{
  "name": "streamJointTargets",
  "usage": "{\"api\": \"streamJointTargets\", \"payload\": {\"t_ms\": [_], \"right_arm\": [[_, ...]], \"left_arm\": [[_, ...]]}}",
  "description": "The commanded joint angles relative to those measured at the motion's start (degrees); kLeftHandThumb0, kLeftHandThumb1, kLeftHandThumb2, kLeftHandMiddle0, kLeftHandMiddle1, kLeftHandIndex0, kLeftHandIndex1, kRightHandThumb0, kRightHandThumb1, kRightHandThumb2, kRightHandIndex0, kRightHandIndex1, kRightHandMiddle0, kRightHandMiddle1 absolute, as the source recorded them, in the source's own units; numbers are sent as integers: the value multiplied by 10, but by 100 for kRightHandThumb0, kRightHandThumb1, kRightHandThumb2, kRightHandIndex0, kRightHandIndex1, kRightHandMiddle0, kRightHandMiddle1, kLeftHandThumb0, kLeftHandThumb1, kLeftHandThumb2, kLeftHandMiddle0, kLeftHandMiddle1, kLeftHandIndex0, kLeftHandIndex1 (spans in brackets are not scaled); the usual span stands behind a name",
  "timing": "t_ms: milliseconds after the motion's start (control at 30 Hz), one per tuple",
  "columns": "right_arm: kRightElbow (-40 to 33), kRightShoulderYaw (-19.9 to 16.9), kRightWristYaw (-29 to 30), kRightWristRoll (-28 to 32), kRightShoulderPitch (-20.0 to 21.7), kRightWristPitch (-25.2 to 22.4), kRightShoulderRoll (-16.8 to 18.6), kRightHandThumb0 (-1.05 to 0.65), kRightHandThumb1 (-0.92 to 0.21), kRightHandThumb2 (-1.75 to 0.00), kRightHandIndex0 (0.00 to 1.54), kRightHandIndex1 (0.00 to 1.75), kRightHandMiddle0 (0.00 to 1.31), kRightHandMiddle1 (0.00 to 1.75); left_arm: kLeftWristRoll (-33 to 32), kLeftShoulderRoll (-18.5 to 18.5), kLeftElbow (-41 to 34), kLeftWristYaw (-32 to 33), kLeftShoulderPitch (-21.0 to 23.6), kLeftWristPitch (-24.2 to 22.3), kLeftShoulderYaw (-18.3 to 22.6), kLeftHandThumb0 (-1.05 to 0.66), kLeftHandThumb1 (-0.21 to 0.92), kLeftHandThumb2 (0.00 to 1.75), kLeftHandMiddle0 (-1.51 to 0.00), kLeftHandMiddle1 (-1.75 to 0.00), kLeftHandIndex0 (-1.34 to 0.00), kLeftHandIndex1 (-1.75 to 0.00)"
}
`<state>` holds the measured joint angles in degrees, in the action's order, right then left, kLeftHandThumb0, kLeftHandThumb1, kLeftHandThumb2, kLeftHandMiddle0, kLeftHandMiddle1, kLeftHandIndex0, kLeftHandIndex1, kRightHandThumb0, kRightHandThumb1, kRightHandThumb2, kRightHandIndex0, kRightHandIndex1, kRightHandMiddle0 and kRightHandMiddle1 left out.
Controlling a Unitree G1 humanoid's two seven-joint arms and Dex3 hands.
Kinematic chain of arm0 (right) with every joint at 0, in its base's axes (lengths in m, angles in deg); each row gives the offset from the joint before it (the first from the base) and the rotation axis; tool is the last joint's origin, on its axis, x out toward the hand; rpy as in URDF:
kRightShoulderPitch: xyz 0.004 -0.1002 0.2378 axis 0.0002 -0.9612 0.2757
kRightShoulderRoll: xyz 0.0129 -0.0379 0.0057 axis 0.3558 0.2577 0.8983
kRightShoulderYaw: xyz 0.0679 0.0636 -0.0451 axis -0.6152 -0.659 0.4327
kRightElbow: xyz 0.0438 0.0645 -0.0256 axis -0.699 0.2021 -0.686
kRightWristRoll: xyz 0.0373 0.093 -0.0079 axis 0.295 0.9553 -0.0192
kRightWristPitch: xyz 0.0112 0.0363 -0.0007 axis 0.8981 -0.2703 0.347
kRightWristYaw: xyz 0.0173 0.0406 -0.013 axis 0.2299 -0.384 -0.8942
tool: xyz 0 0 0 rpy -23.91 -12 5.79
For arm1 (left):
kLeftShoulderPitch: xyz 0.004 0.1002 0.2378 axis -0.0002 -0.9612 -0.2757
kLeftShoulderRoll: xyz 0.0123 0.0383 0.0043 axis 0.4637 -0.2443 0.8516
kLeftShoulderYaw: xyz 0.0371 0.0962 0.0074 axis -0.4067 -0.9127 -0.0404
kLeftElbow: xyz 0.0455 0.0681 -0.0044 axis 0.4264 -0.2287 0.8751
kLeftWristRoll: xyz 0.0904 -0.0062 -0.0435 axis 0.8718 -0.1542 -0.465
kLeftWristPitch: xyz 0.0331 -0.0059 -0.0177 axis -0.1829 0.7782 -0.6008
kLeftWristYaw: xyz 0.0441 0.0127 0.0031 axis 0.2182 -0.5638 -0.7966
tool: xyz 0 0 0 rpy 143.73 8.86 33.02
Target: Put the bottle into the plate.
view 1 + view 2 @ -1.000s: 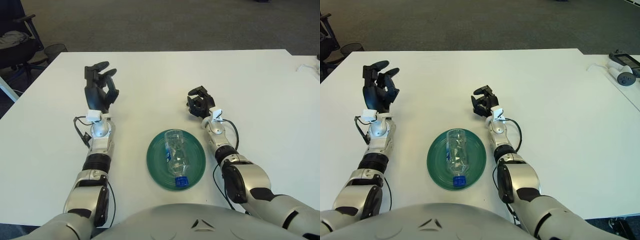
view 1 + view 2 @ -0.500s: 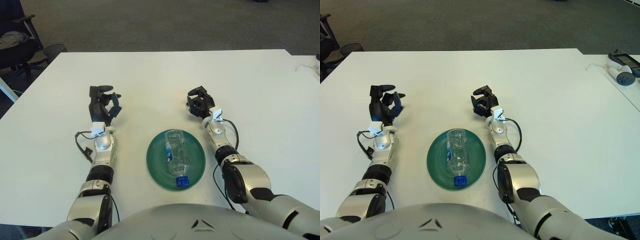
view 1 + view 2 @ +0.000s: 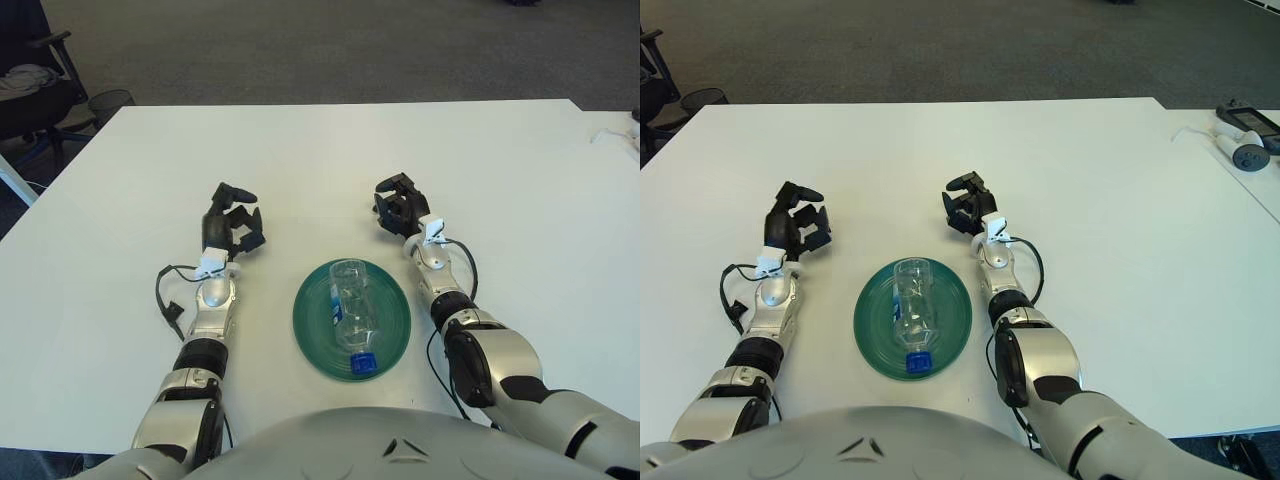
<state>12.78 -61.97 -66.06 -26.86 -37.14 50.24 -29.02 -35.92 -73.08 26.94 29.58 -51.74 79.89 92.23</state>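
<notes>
Bottle lies on its side in the green plate, near the front edge of the white table. It is clear plastic. Blue cap points toward the robot, base points away toward the far rim. The bottle sits roughly along the plate's middle, slightly tilted, cap end a little to the right. Cap is close to the near rim; whether it touches the rim is hard to tell from here.

Left hand shows left of the plate, well apart from it, over bare table. Fingers loosely curled, holding nothing; one finger reaches forward above the others. A dark cable loops out from the left wrist.

Right hand shows beyond the plate's far right side, near it but not touching. Fingers curled in on themselves, nothing in the grasp. A cable runs along the right forearm.

Neither hand touches bottle or plate.

Off-table: chair at far left in the left eye view. On a neighbouring table at far right in the right eye view, a controller.
</notes>
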Motion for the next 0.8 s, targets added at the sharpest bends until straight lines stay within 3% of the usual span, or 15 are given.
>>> {"api": "streamJointTargets", "payload": {"t_ms": [0, 300, 767], "right_arm": [[85, -4, 6, 1, -107, -97, 0, 0, -71, -71, 37, 156, 36, 158], [85, -2, 10, 2, -106, -94, 4, 0, -71, -71, 40, 157, 35, 156], [83, -5, 16, 5, -108, -94, 7, 0, -70, -73, 38, 156, 37, 158]], "left_arm": [[-4, 2, -14, -31, -38, -34, -11, -48, 30, 133, -124, -175, -62, -175], [11, 5, -21, -40, -40, -55, -20, -50, 26, 139, -125, -175, -66, -175], [19, 15, 7, -66, -32, -36, -36, -54, 17, 150, -128, -175, -73, -175]]}}
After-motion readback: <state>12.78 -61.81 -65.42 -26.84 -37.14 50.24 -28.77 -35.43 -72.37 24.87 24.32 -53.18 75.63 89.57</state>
